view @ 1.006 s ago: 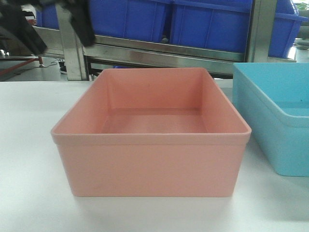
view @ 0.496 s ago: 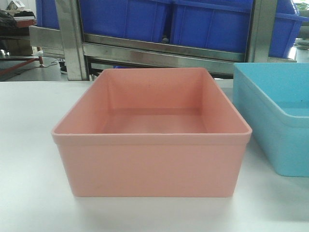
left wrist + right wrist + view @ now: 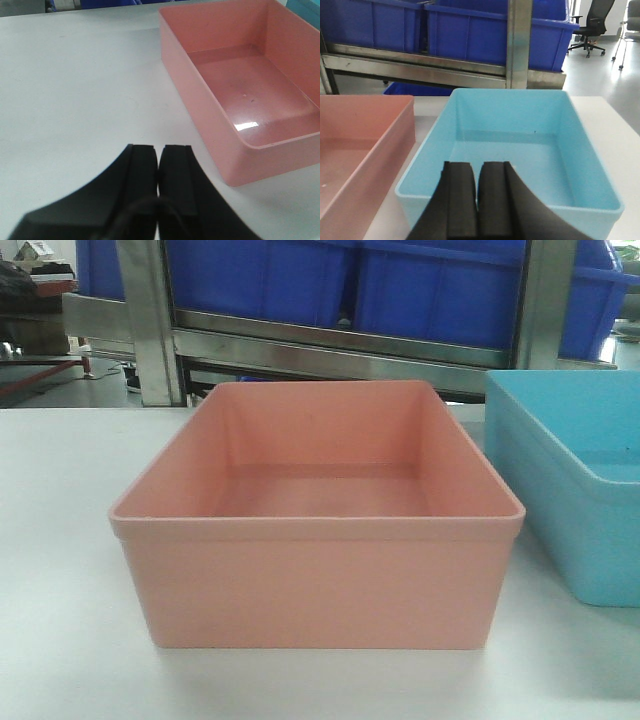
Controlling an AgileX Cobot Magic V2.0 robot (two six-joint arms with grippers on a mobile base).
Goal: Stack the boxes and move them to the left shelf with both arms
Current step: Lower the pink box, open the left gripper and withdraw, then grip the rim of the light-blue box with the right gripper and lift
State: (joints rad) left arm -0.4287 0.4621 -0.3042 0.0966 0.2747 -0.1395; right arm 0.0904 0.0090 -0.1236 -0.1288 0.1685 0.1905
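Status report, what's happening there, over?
Left gripper shut, empty. Right gripper shut, empty, facing blue box. Pink box beside it, unstacked. Nothing seen blocking.

The setting looks like a warehouse-style workshop or storage area. At twelve o'clock in the front view, a steel-framed rack (image 3: pixel 150 330) holds a row of dark blue storage bins (image 3: pixel 430 290) behind a plain white desk (image 3: pixel 60 540). On the desk sit a pink tub (image 3: pixel 315 530) and a light blue tub (image 3: pixel 580 470), both plain plastic handling ware. At two o'clock in the right wrist view, a black office chair (image 3: pixel 592 27) stands on smooth grey floor (image 3: pixel 600 75).
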